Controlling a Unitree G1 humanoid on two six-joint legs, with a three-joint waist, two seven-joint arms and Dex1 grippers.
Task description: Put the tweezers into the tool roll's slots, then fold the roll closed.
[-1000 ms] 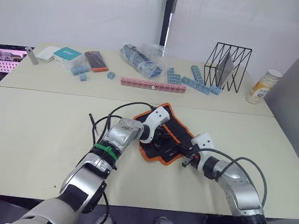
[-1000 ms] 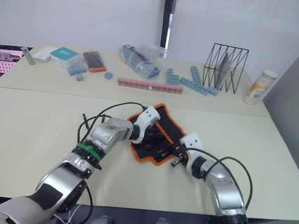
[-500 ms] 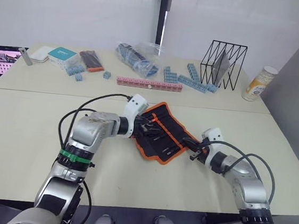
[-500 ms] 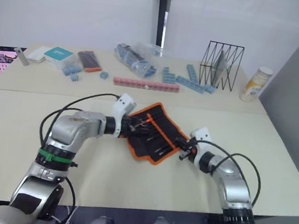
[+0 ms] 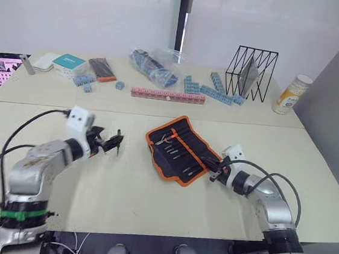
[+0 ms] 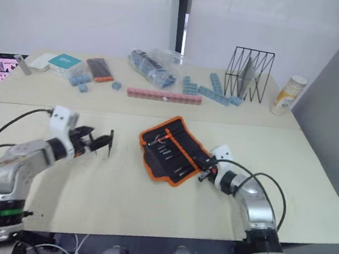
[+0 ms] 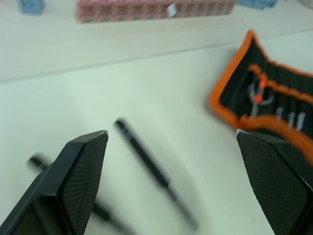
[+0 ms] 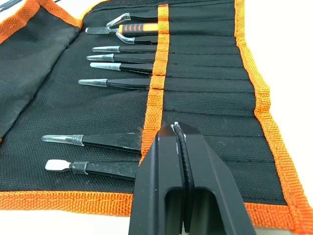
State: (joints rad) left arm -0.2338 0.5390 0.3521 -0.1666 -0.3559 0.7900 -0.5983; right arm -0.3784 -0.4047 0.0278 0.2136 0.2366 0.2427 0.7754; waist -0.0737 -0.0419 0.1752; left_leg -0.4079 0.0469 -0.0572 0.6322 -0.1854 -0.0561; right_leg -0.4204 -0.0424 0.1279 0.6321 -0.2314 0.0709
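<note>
The tool roll (image 5: 181, 149) is laid open on the table (image 5: 150, 198), near its middle, with the inner face turned up. The tweezers (image 8: 117, 83) are seated in the slots (image 8: 200, 98), their tips projecting past the central orange strip (image 8: 155, 81); several tools are counted in the right wrist view, and the exact number cannot be confirmed.

The right gripper (image 5: 211, 166) is positioned at the roll's near right edge, over the orange binding (image 8: 254, 88). Its fingers (image 8: 168, 166) are pressed together with nothing between them.

The left gripper (image 5: 112, 141) is held above bare table, well apart from the roll on its left side. Its fingers (image 7: 80, 171) are spread wide and empty. In the left wrist view, a slim dark rod-shaped object (image 7: 146, 161) is seen on the table between the fingers; because of blur it cannot be identified.

A row of pink blocks (image 5: 167, 95) and a black wire rack (image 5: 251, 72) are placed along the far side.
</note>
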